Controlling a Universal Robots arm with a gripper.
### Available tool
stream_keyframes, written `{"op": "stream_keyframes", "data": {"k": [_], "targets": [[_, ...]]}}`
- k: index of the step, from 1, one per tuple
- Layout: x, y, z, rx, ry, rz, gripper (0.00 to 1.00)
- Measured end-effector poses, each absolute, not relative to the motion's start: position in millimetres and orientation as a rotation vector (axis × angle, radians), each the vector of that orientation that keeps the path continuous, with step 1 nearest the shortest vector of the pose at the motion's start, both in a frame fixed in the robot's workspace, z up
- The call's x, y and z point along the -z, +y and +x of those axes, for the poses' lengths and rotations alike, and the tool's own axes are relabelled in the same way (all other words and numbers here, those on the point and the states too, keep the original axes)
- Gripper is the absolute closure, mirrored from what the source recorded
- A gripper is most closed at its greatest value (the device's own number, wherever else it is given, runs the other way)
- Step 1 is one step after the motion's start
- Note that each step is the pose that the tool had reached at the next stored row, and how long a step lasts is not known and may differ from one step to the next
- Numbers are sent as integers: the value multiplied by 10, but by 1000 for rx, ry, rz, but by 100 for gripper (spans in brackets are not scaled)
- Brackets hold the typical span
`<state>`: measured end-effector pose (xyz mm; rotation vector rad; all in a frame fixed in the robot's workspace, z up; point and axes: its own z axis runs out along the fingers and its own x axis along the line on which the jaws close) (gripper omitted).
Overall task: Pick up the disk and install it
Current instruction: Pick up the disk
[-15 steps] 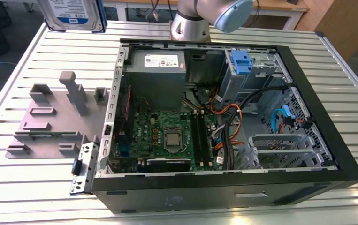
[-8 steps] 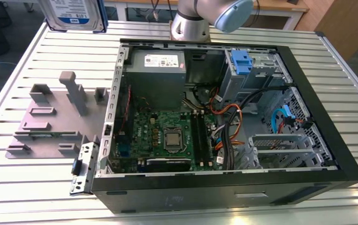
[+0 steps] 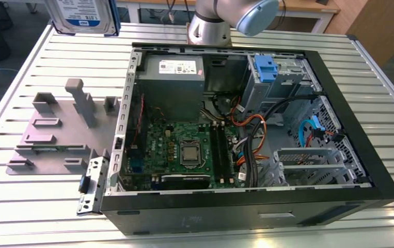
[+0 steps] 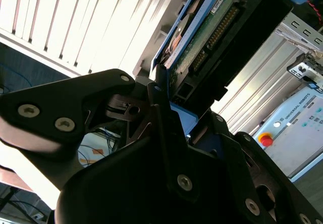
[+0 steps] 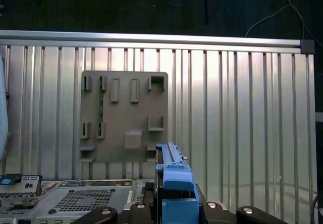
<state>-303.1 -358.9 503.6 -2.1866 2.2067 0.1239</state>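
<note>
The exterior view looked down at a slant from high up, onto the open case (image 3: 252, 212), the table (image 3: 17, 206) and the plate (image 3: 52, 134) beside the case. The first wrist view faced straight down from well above, sharing that table, plate and case edge. The second wrist view sat tight against the gripper (image 4: 161, 113), looking along it at the disk (image 4: 202, 42), which all three views caught.

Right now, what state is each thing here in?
Disk: held above the table, not yet installed.
Gripper: shut on the disk.
Case: lying on its side, open, insides exposed.
Grey plate: flat on the table beside the case.
</note>
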Motion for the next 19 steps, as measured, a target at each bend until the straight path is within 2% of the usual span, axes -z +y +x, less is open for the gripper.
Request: {"op": "stream_keyframes", "data": {"k": [19], "targets": [[-5036,-3589,-2975,-124,2207,-2187,63]]}}
